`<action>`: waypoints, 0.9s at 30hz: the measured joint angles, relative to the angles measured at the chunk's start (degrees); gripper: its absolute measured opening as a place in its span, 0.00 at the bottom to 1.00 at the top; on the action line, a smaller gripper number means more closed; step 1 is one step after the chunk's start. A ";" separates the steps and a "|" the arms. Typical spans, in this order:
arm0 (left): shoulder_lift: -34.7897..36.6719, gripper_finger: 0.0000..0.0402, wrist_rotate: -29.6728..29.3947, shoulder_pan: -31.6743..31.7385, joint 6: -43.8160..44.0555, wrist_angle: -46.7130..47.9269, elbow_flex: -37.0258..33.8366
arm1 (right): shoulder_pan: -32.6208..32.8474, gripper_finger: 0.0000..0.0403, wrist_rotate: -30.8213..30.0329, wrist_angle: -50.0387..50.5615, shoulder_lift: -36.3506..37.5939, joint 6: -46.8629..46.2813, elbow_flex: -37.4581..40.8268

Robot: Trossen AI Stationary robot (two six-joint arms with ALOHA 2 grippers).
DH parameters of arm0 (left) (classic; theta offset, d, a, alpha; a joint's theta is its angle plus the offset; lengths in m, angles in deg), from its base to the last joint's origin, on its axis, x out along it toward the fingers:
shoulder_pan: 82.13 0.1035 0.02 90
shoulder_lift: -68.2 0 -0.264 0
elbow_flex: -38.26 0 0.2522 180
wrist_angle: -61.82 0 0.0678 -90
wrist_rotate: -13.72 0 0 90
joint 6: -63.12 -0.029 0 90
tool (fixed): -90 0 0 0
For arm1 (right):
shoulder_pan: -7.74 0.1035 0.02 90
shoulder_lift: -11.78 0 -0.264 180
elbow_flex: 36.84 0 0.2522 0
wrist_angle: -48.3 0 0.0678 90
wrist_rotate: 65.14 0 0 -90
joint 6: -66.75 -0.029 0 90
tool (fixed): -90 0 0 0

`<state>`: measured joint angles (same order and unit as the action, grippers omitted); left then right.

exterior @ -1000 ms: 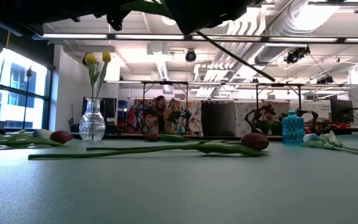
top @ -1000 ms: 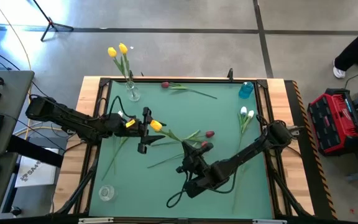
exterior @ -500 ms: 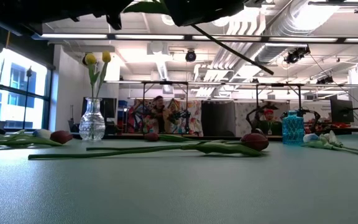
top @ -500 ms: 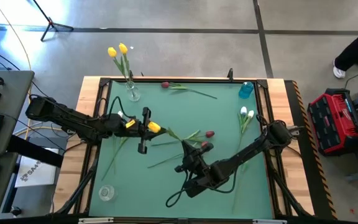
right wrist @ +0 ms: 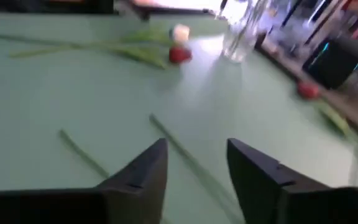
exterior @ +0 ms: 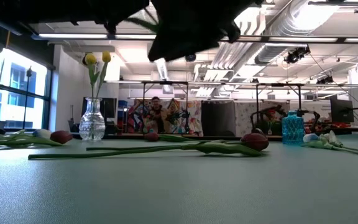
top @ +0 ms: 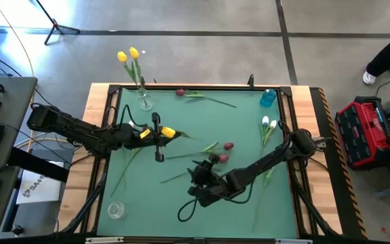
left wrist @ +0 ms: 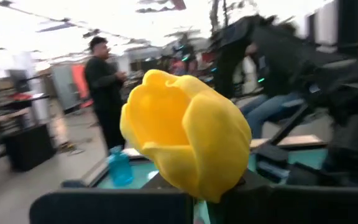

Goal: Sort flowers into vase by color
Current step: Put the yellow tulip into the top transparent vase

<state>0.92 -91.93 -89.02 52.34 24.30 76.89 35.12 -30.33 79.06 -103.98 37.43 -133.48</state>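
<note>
My left gripper (top: 160, 136) is over the table's left middle, shut on a yellow tulip (top: 168, 133). Its head (left wrist: 185, 134) fills the left wrist view. My right gripper (right wrist: 197, 165) is open with nothing between its fingers. It hangs over the table's middle (top: 196, 175), above loose green stems (right wrist: 185, 155). A clear vase (top: 143, 102) at the far left holds two yellow tulips (top: 128, 55) by their stems. A blue vase (top: 268, 98) stands at the far right. Red tulips (top: 229, 146) and white tulips (top: 268, 123) lie flat on the mat. My left gripper pinches the yellow tulip just under its head (left wrist: 194, 193) between the two fingers. The fingers come level from the table's left. The head sticks out past the fingertips. The green stem (top: 185, 136) trails off toward the right, and the flower is clear of the table.
A second clear vase (top: 116, 210) stands at the near left corner. One red tulip (top: 180, 92) lies along the far edge. Stems and leaves (top: 124, 169) cross the left side of the mat. People (left wrist: 107, 93) move about in the room beyond the table.
My left gripper has shut on the yellow tulip below its head and carried it slightly toward the far edge. My right gripper has opened, let go of the stem and drawn back toward the near left.
</note>
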 joint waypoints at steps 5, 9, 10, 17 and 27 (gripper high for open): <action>5.50 0.00 -3.14 3.17 3.93 12.29 0.01 | 0.14 0.49 0.21 15.63 2.39 -14.92 0.06; 11.27 0.00 -3.29 6.64 7.08 21.52 0.01 | 0.14 0.50 -0.01 31.75 3.80 -28.27 0.13; 12.69 0.00 -3.29 7.48 7.69 23.76 0.01 | 0.05 0.50 -0.01 35.21 3.80 -31.06 0.13; 20.15 0.00 -5.62 13.91 13.75 42.62 1.89 | -3.12 0.50 0.91 46.19 3.06 -40.27 3.28; 20.89 0.00 -10.69 22.24 13.53 66.39 13.26 | -13.14 0.47 16.24 18.02 3.02 -13.21 10.62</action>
<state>21.81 -102.62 -66.78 65.86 90.68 90.15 21.98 -14.10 97.07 -100.96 24.22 -122.86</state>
